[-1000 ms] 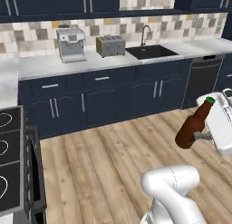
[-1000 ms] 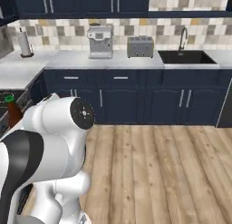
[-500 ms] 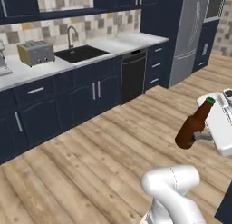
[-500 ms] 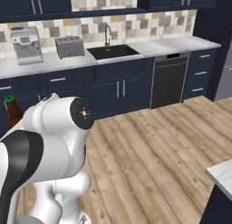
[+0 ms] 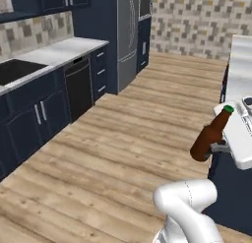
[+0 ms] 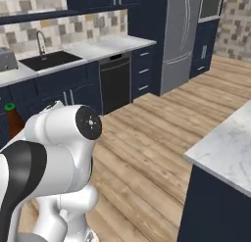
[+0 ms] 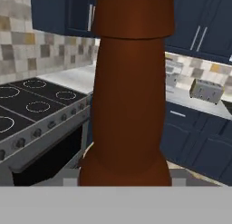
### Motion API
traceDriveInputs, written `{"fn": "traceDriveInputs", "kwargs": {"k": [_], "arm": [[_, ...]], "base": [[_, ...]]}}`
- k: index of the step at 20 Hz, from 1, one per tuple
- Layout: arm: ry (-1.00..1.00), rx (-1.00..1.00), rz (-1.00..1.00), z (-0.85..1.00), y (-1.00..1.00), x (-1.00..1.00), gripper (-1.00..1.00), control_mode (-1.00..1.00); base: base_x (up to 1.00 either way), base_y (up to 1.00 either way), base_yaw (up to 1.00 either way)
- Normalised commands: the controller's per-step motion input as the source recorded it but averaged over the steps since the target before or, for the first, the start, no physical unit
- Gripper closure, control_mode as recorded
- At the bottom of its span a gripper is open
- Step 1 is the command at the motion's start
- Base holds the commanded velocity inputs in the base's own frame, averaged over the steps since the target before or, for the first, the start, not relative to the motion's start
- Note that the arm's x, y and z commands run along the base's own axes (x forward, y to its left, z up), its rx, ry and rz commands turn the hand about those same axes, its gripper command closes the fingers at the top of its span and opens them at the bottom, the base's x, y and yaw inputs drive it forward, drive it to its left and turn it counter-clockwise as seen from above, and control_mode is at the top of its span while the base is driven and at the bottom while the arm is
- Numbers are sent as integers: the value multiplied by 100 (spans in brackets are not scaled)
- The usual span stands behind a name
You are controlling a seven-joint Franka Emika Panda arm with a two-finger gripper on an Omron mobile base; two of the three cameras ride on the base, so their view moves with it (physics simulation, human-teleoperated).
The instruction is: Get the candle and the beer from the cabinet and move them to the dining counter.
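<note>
Beer [image 5: 210, 135] tilted in gripper [image 5: 220, 148], apparently near dining counter [image 6: 228, 149] edge.

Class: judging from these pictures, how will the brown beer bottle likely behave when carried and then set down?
The beer bottle looks like smooth glass, so probably rigid, slippery and breakable. It is tall and narrow, so likely to tip when set down. Tilted in the end effector, it might slide.

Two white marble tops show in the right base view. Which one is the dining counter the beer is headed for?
The dining counter is the slab at the right on a plain navy base. The other, the kitchen worktop, runs along the tiled wall and holds the sink.
</note>
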Motion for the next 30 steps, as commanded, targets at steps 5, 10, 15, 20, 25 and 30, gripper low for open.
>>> {"fn": "traceDriveInputs", "kwargs": {"k": [5, 10, 15, 20, 25, 30], "arm": [[0, 0, 0, 0, 0, 0, 100, 100], [0, 0, 0, 0, 0, 0, 100, 100], [0, 0, 0, 0, 0, 0, 100, 100], [0, 0, 0, 0, 0, 0, 100, 100], [0, 0, 0, 0, 0, 0, 100, 100], [0, 0, 0, 0, 0, 0, 100, 100]], "base": [[30, 32, -61], [28, 20, -60], [21, -45, -37], [13, -75, -24], [15, -71, -20], [23, -65, -11]]}}
